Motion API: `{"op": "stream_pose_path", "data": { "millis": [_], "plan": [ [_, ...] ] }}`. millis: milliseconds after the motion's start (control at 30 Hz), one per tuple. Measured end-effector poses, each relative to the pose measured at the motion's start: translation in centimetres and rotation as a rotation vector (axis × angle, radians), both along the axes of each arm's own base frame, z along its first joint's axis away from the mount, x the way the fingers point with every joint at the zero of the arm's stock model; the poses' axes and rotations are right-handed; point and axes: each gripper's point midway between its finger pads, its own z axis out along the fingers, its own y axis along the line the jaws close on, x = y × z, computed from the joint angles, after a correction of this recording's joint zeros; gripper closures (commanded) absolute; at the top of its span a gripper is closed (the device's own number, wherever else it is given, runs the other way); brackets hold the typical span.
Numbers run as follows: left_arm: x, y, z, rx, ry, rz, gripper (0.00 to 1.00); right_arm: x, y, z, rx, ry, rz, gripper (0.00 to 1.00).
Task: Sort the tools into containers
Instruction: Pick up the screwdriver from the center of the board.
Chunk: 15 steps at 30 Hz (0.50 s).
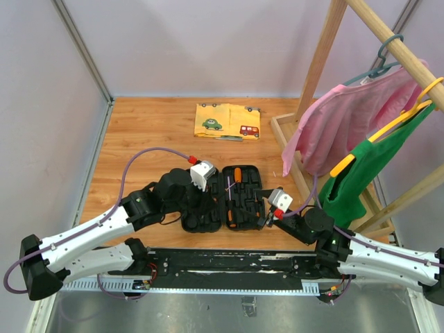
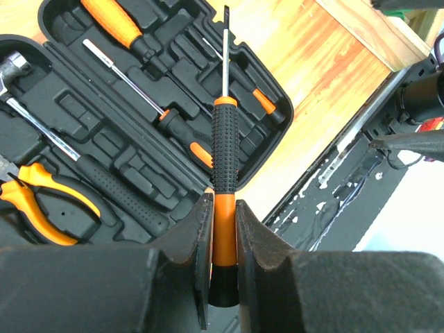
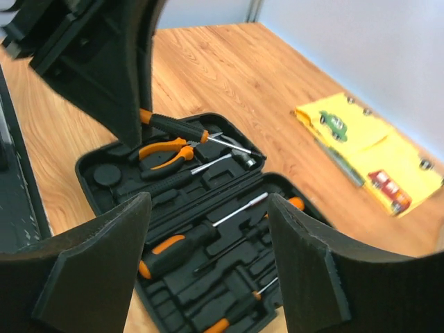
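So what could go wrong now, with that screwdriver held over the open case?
The left claw pinches the screwdriver only near its handle's end, so it might swivel or slip. Other tools already fill nearby slots in the case, so it could land across them. The right claw, open, hangs close by; the two might bump.

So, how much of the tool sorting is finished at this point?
Mostly done. The hammer, pliers and several screwdrivers lie in the open tool case. In hand: the left pincer is shut on an orange-and-black screwdriver above the case; the right pincer is open and empty. Left: seat that screwdriver, and perhaps the thin dark item beside the yellow cloth, if it is a tool.
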Motion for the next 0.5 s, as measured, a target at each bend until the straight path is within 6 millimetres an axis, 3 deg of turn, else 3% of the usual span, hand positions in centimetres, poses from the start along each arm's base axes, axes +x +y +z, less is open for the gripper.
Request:
{"op": "stream_pose_path", "data": {
  "millis": [200, 500],
  "plan": [
    [0.1, 0.1, 0.1, -0.001, -0.005, 0.005, 0.99, 1.3, 0.4, -1.0, 0.112, 0.286, -0.14, 0.26],
    [0.4, 0.3, 0.2, 0.001, -0.016, 0.024, 0.99, 2.6, 3.6, 0.1, 0.249, 0.54, -0.234, 0.25]
  ]
}}
